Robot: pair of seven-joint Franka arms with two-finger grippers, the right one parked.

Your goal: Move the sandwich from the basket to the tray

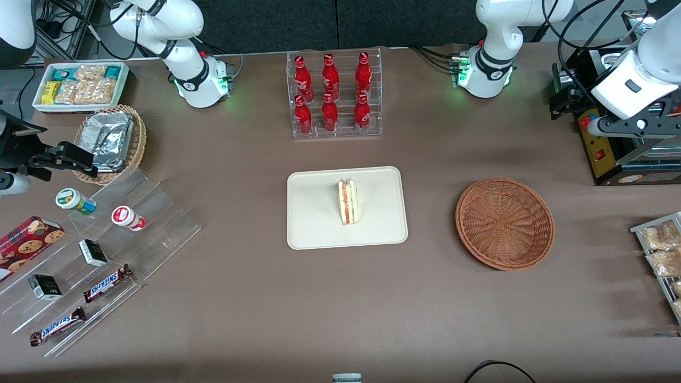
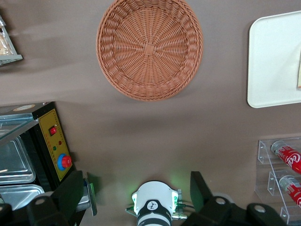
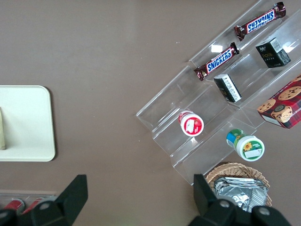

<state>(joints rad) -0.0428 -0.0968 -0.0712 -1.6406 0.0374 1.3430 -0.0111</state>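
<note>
The sandwich [image 1: 347, 202], a pale bread wedge with a red-orange filling edge, stands on the cream tray [image 1: 314, 213] at the middle of the table. The reddish-brown wicker basket [image 1: 504, 223] sits beside the tray toward the working arm's end, with nothing in it. My gripper [image 1: 563, 101] hangs high above the table near the working arm's base, well away from both, open with nothing between its fingers. The left wrist view looks down on the basket [image 2: 149, 49], the tray's corner [image 2: 273, 61], a sliver of the sandwich [image 2: 299, 75] and the open gripper [image 2: 136, 193].
A clear rack of red bottles [image 1: 334, 96] stands farther from the camera than the tray. A black machine with a yellow panel [image 1: 601, 149] sits under my gripper. A wire rack of snack packets [image 1: 659, 250] lies near the basket. Acrylic steps with snacks [image 1: 106, 234] and a tan foil-packet basket [image 1: 111, 141] lie toward the parked arm's end.
</note>
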